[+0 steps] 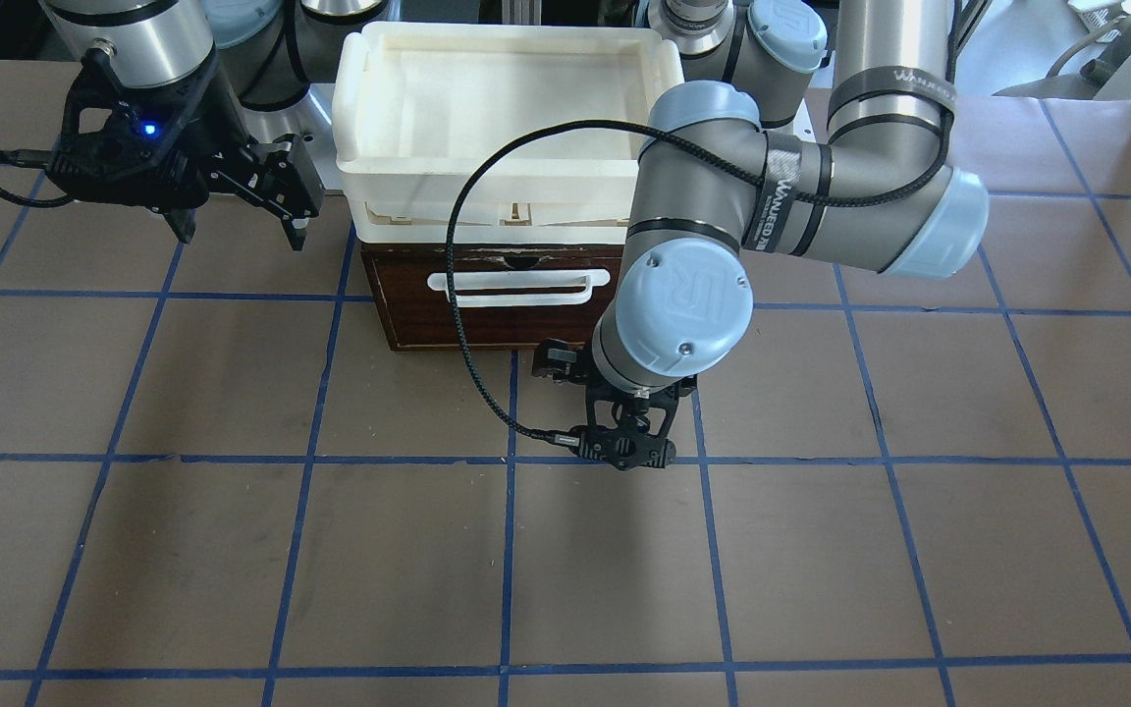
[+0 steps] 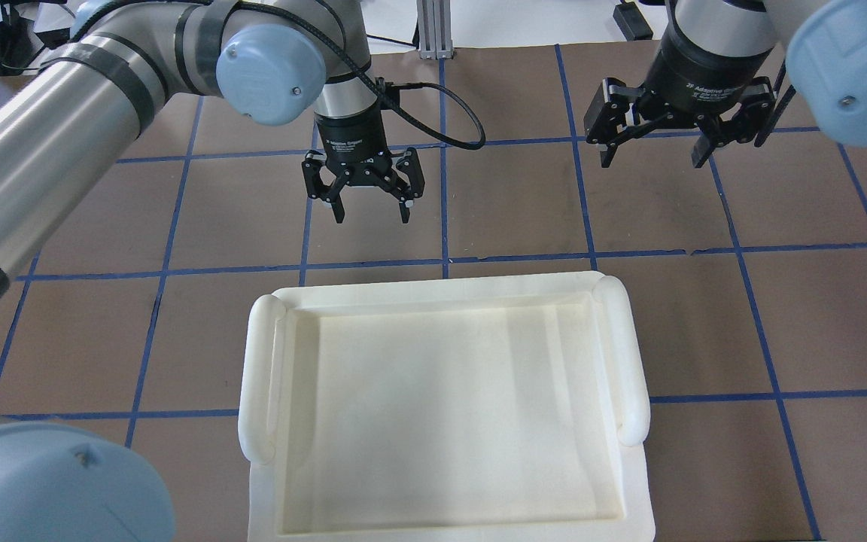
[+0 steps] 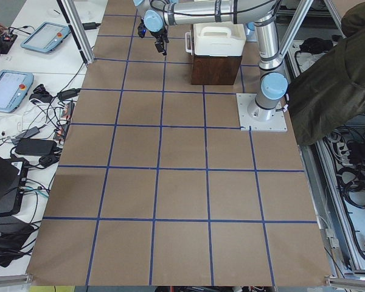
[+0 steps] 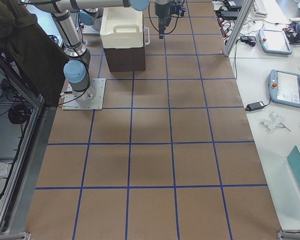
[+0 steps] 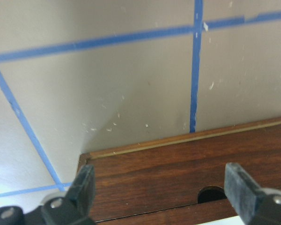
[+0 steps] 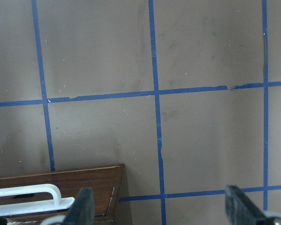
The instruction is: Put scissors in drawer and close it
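Observation:
The dark brown drawer [image 1: 408, 319] with its white bar handle [image 1: 511, 287] sits under a white tray, pushed in; no pale interior shows. The scissors are not in view in any frame. My left gripper [image 2: 372, 218] is open and empty, well above the table just in front of the drawer. Its wrist view shows the open fingers [image 5: 84, 183] either side of the drawer's wooden front [image 5: 178, 168]. My right gripper [image 2: 652, 162] is open and empty, off to the drawer's side. Its wrist view shows the drawer's corner and handle [image 6: 28, 196] at lower left.
A white plastic tray [image 2: 257, 376] rests on top of the brown cabinet [image 3: 216, 70]. The brown table is marked with a blue tape grid [image 1: 511, 462]. The left arm's cable [image 1: 457, 295] loops across the drawer front. A person [image 3: 334, 79] stands beside the robot's base.

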Action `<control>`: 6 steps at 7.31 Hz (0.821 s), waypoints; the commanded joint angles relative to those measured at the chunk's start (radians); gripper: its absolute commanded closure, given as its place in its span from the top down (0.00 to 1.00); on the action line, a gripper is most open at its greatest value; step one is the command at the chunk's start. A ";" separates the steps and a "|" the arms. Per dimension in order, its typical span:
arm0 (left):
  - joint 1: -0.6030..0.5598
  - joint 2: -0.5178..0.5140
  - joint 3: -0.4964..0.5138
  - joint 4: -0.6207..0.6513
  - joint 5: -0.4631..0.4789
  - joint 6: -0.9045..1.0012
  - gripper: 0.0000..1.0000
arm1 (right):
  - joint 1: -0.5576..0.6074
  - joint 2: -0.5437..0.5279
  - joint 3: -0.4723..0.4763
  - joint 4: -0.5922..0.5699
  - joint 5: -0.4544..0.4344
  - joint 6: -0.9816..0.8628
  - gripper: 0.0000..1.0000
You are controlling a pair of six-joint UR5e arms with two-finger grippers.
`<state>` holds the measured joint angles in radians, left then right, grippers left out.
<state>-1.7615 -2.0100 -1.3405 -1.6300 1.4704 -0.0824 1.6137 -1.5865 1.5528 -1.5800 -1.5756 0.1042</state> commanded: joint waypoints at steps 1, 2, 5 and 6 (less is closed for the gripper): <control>0.068 0.074 -0.002 0.119 0.024 0.007 1.00 | 0.000 -0.004 0.004 0.000 0.003 0.002 1.00; 0.077 0.123 -0.002 0.136 0.025 0.013 1.00 | 0.000 -0.004 0.004 0.000 0.003 0.002 1.00; 0.152 0.276 -0.018 0.130 0.045 0.052 1.00 | 0.000 -0.004 0.004 0.000 0.002 0.000 1.00; 0.154 0.315 -0.022 0.137 0.038 0.050 1.00 | 0.000 -0.004 0.004 0.000 0.002 0.000 1.00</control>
<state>-1.6190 -1.7555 -1.3539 -1.4957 1.5113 -0.0371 1.6137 -1.5908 1.5570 -1.5800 -1.5738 0.1044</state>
